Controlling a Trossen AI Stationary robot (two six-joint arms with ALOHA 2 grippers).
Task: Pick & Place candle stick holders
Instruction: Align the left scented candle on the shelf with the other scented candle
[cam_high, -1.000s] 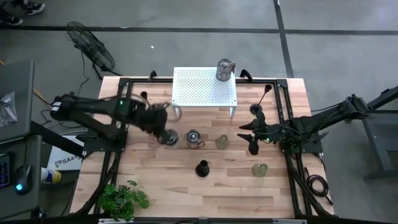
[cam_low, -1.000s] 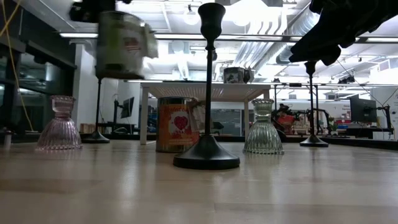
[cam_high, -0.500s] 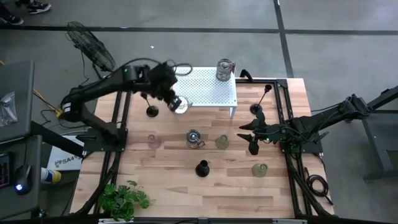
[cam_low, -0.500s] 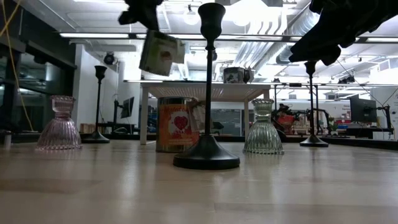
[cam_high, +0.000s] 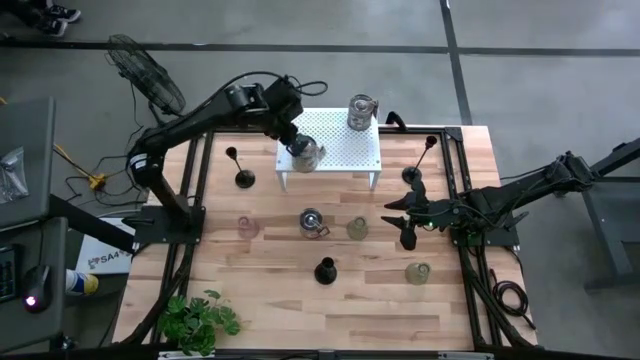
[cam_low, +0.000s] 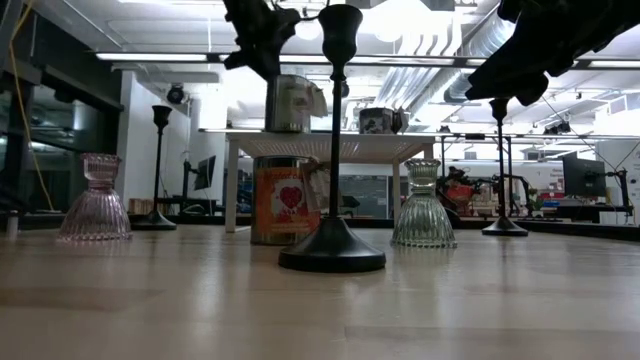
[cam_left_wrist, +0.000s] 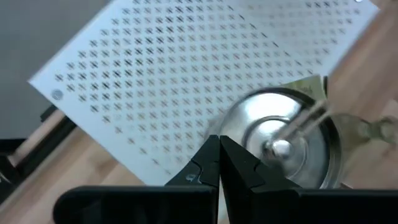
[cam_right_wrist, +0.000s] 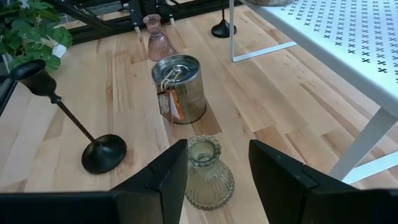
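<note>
My left gripper (cam_high: 297, 141) is shut on a silver lidded tin (cam_high: 305, 153) at the front left part of the white perforated stand (cam_high: 345, 140). The low view shows the tin (cam_low: 290, 103) upright below the gripper (cam_low: 262, 45), at or just above the stand top (cam_low: 360, 135). My right gripper (cam_high: 401, 222) is open and empty, low over the table's right side. Its fingers point at a greenish glass holder (cam_right_wrist: 208, 180) that stands on the table ahead of them. A second tin (cam_high: 361, 110) stands on the stand's far right corner. My left gripper comes from above with its two fingers (cam_left_wrist: 208, 163) shut together at the edge of the tin's lid (cam_left_wrist: 239, 134), beside the lid's knob (cam_left_wrist: 278, 148). The fingertips hide what they pinch. The tin hangs upright below them. I cannot tell whether its bottom touches the stand.
On the table stand a third tin (cam_high: 311, 222), a pink glass holder (cam_high: 245, 227), black stemmed holders (cam_high: 241, 178) (cam_high: 325, 270) (cam_high: 412, 176), a glass holder (cam_high: 418, 272) and a plant (cam_high: 200, 320) at the near left corner. Dark frame rails (cam_high: 455, 180) run along both sides.
My left gripper has carried the tin up from the table's left middle, toward the far edge and then right, over the white stand. The tin swung tilted on the way and now hangs upright and lower, at the stand's top.
</note>
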